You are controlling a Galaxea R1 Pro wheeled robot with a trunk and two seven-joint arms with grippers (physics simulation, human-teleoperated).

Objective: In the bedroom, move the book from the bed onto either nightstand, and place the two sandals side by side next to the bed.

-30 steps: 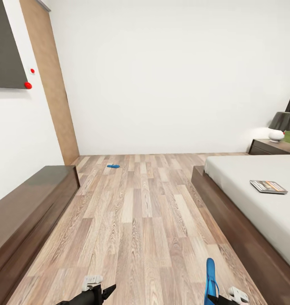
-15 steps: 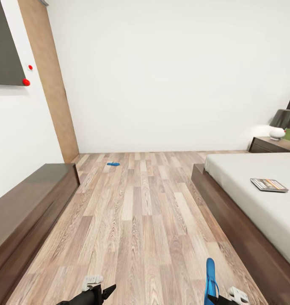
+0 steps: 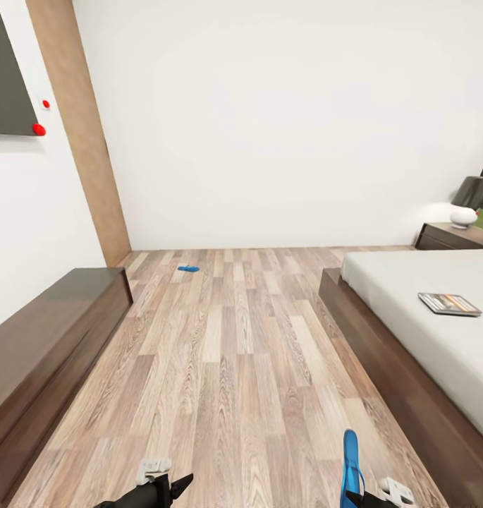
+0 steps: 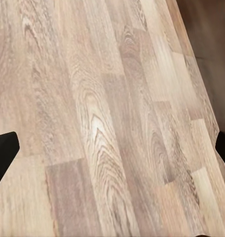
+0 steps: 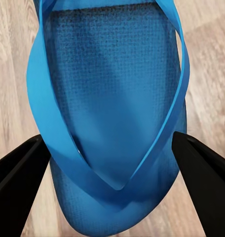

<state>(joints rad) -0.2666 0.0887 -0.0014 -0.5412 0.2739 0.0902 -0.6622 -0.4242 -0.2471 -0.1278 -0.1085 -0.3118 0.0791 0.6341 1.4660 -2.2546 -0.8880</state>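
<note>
One bright blue sandal (image 3: 350,462) hangs over the plank floor at the near right, and my right gripper (image 3: 362,498) is shut on it. The right wrist view shows this sandal (image 5: 112,98) sole and straps between the two black fingers (image 5: 18,180). The second sandal (image 3: 188,268) lies far off on the floor near the back wall. On the pale mattress of the bed (image 3: 403,282) rests the book (image 3: 449,303). A dark nightstand (image 3: 449,236) stands beyond the bed. At the near left, my left gripper (image 3: 172,488) is open over bare floor (image 4: 112,153).
A long low dark wooden cabinet (image 3: 44,331) runs along the left wall. A lamp (image 3: 474,196) stands on the nightstand. A wooden wall panel (image 3: 79,134) and a dark board (image 3: 5,70) with red dots are at the left. A wide strip of floor runs between cabinet and bed.
The whole head picture has shifted a little, so the camera has moved; the far sandal, book and nightstand sit slightly higher in it. Both grippers keep their places and states.
</note>
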